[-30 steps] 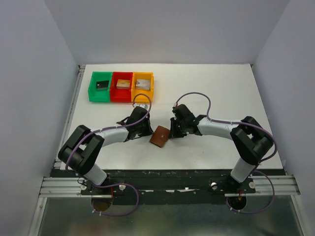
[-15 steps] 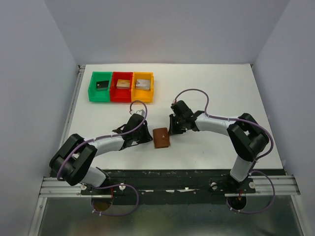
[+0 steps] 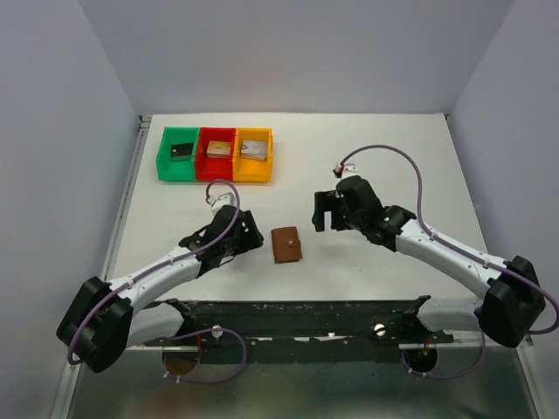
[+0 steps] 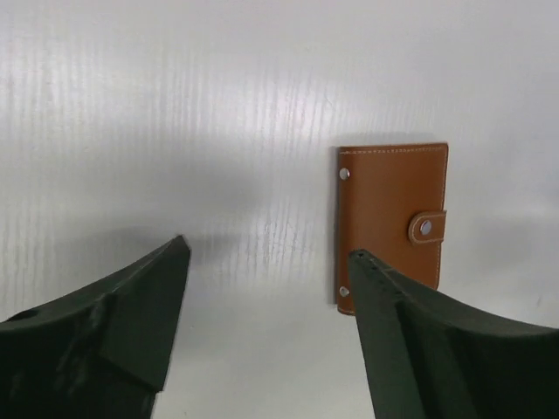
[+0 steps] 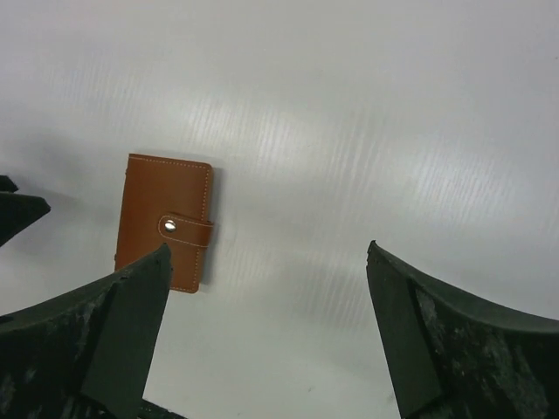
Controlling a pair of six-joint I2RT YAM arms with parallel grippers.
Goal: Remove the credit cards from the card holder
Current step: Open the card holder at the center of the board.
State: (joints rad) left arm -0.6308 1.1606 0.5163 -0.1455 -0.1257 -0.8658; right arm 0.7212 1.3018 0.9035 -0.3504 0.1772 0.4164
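Observation:
The card holder [image 3: 286, 244] is a small brown leather wallet lying flat on the white table, closed, with its tab strap snapped. It also shows in the left wrist view as the card holder [image 4: 391, 223] and in the right wrist view as the card holder [image 5: 165, 222]. No credit cards are in view. My left gripper [image 3: 255, 237] hovers just left of it, open and empty [image 4: 269, 250]. My right gripper [image 3: 324, 210] is up and to the right of it, open wide and empty [image 5: 268, 249]. Neither gripper touches the holder.
A green bin [image 3: 163, 159], a red bin [image 3: 216, 173] and an orange bin [image 3: 253, 176] stand in a row at the back left, each with a small blocky piece inside. The table's near edge meets the black rail [image 3: 297, 307].
Both grippers have opened and let go of the card holder. Both arms pulled back, the right one up and to the right. The holder now lies flat and closed.

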